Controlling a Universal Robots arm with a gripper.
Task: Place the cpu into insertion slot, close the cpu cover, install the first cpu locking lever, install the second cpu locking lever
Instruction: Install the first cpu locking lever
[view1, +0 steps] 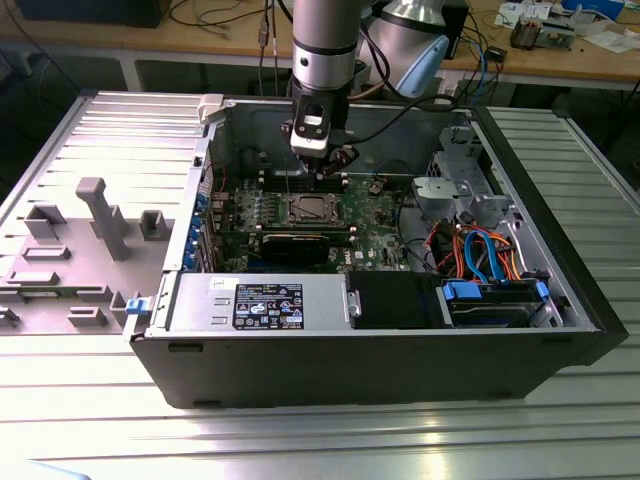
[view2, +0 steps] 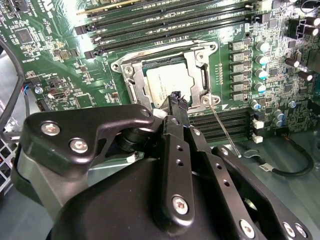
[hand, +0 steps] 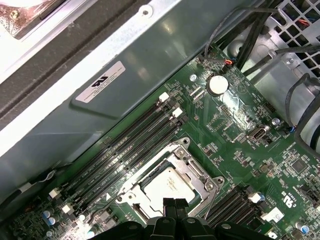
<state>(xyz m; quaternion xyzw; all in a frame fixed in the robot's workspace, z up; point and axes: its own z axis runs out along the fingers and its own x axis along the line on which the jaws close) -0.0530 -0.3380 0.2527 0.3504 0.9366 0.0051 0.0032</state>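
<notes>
Ribbed grey metal tabletop (view1: 100, 440) carries an open black computer case (view1: 300, 370) lying on its side, with its green motherboard (view1: 385, 235) facing up.

The cpu (view2: 167, 82), a flat square chip with a silvery-grey top, already sits in the insertion slot (view2: 150, 65), the square socket in the middle of the board. The cpu cover (view2: 197, 75), a thin silvery frame plate with a square window, lies flat over it, so the chip's face shows through the window in both wrist views.

From the cover's corner a thin bare-metal locking lever (view2: 222, 127) springs out. Its long axis runs away from the socket and crosses the long black memory slots (view2: 225, 120). I judge it unlatched. I cannot tell whether the wire along the cover's far edge is latched.

The relation that matters is between this lever and the black gripper (view2: 177, 100). The fingertips hang at the cpu's edge, and the lever's root is just beside them at the nearest corner of the cover. The lever's shaft trails back alongside the gripper body. The fingers are pressed together with nothing between them. I cannot tell whether the tips touch the chip or the cover. In the exterior view the silver arm (view1: 325, 40) comes straight down over the socket.
</notes>
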